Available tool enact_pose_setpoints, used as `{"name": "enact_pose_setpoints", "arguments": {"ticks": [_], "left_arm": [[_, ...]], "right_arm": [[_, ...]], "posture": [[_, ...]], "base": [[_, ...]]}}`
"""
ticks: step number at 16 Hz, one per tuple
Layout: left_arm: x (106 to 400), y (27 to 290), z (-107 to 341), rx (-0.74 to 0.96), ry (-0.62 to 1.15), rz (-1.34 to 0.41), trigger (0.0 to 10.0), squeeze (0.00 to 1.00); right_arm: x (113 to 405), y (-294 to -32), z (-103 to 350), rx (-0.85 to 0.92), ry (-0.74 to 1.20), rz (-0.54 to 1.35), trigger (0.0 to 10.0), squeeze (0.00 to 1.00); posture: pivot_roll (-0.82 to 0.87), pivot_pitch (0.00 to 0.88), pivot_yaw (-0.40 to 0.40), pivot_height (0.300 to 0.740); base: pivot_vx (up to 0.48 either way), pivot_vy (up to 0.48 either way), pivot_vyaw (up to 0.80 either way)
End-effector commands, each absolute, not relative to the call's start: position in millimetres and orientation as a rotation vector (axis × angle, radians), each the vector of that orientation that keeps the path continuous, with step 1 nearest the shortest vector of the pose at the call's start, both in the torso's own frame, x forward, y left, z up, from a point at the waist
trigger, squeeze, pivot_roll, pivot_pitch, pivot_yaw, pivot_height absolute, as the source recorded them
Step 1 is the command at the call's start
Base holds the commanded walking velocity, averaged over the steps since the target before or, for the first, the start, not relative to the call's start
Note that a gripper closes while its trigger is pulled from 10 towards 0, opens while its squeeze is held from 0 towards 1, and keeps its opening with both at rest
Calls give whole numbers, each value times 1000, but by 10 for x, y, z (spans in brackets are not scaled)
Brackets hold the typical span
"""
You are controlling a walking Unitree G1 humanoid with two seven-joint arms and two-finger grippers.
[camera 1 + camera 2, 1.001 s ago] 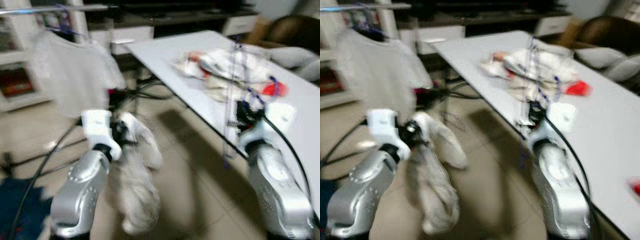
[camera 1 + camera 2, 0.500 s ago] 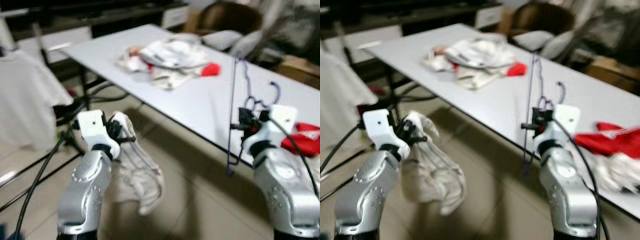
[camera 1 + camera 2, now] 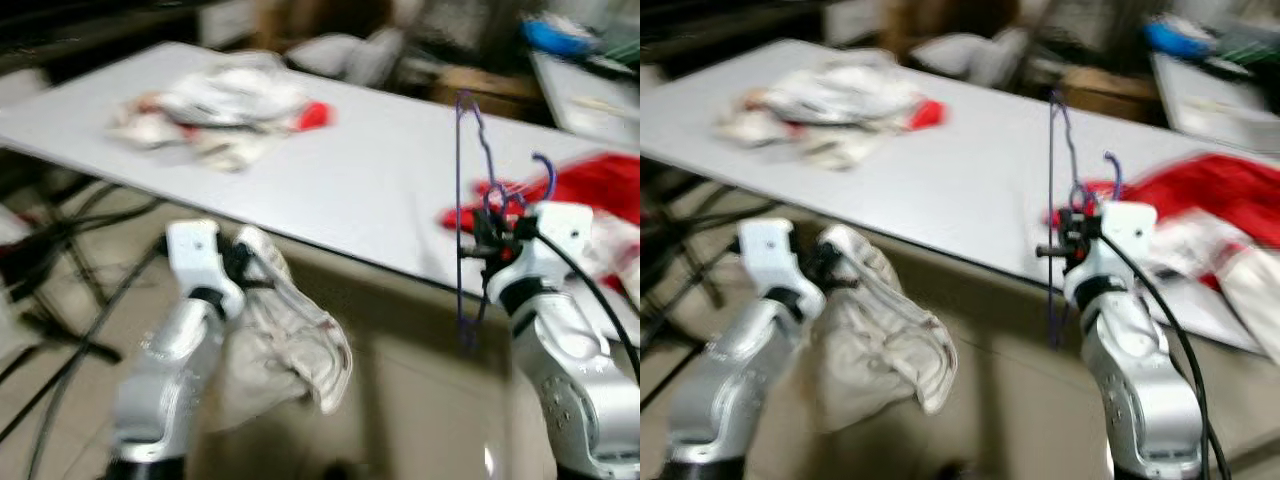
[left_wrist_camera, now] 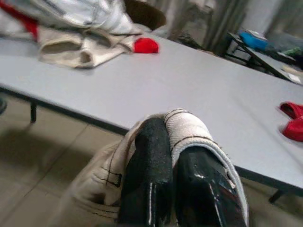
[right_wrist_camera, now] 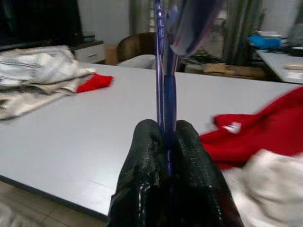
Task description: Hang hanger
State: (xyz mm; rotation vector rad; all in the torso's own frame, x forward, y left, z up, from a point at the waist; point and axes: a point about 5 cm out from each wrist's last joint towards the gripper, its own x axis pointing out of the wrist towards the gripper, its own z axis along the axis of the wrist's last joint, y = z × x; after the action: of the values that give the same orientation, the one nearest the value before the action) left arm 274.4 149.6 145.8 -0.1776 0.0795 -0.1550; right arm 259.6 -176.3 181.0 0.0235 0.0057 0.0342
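The camera has swung to the robot's right: the clothes rack and hung shirt have left the view, and the table (image 3: 380, 190) now spans it. The clothes pile (image 3: 215, 105) has slid leftward, and a red garment (image 3: 590, 190) has come in behind the right gripper (image 3: 487, 247).

Glossy black fingers (image 5: 187, 156) pinch a thin purple plastic hanger (image 3: 462, 200).

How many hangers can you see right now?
1: the purple hanger, held upright in the right gripper at the table edge. Others may be buried in the clothes piles; I can't tell.
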Motion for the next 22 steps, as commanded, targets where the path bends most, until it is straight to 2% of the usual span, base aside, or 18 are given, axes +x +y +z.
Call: {"name": "enact_pose_setpoints", "arguments": {"ticks": [1, 4, 6, 10, 13, 15, 22], "left_arm": [[2736, 1434, 1609, -176, -7, -193, 10000, 0], [2699, 1438, 1618, -115, -16, -214, 10000, 0], [2662, 1483, 1643, -30, -7, -209, 10000, 0], [2686, 1496, 1668, -5, -12, -256, 10000, 0], [2737, 1438, 1684, 6, -18, -299, 10000, 0], [2746, 1454, 1675, 8, -28, -295, 10000, 0], [2738, 1477, 1592, -33, 18, -245, 10000, 0]], "right_arm": [[2570, -1762, 1833, 7, 11, 58, 10000, 0], [2535, -1717, 1786, 39, 49, 120, 10000, 0], [2539, -1736, 1631, 61, 111, 84, 10000, 0], [2452, -1743, 1580, 86, 132, 61, 10000, 0], [2393, -1735, 1622, 35, 132, 152, 10000, 0], [2348, -1678, 1622, -54, 147, 281, 10000, 0], [2339, -1687, 1672, -104, 155, 361, 10000, 0]], "posture": [[-2, 0, -33, 740], [32, 0, -65, 740], [52, 0, -71, 740], [34, 0, -15, 740], [16, 0, 8, 740], [8, 0, 14, 740], [-4, 0, -13, 740]], "base": [[0, 0, -800], [0, 0, -800], [0, 0, -800], [0, 0, -800], [0, 0, -800], [0, 0, 0], [0, 0, 0]]}}
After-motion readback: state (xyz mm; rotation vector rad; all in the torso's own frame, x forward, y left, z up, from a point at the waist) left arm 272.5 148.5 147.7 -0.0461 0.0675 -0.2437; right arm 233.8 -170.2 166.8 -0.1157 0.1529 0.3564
